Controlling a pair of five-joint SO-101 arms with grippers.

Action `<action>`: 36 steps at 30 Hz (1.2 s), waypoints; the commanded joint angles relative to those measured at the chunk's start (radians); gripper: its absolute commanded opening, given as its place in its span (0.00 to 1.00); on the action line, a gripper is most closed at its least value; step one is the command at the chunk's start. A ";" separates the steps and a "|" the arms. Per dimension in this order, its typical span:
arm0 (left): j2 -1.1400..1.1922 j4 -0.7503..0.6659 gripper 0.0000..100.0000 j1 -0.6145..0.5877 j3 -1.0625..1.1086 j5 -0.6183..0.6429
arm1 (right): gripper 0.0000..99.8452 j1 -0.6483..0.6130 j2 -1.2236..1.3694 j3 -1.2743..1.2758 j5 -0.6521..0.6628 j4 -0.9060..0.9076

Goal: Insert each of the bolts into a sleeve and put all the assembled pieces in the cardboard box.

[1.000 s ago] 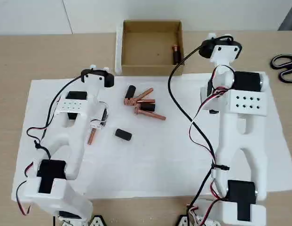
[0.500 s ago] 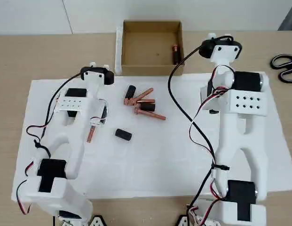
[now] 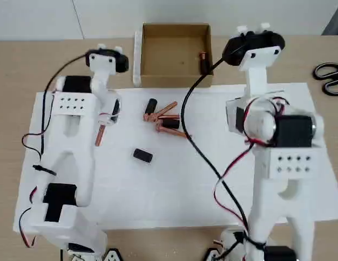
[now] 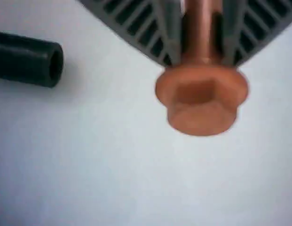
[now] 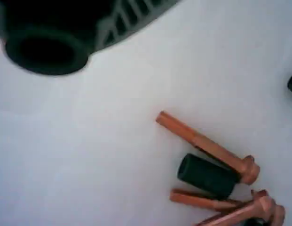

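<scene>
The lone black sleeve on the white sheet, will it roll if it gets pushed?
The black sleeve is a short round tube lying on its side, so a sideways push would probably roll it. The white sheet under it looks flat, so little would stop it. Being small and hollow, it is likely light.

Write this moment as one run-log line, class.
left gripper: shut on bolt | right gripper: shut on sleeve | box: one assembled piece | loose bolts, loose sleeves on sheet
</scene>
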 commanded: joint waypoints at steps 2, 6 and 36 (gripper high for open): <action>-0.017 0.153 0.01 -0.009 -0.251 -0.002 | 0.00 -0.027 -0.122 0.002 -0.002 0.084; -0.080 0.152 0.01 -0.023 -0.286 0.000 | 0.00 -0.021 -0.239 0.018 -0.002 0.143; -0.689 0.150 0.01 0.060 0.148 0.190 | 0.00 -0.223 -1.325 1.350 -0.400 -0.743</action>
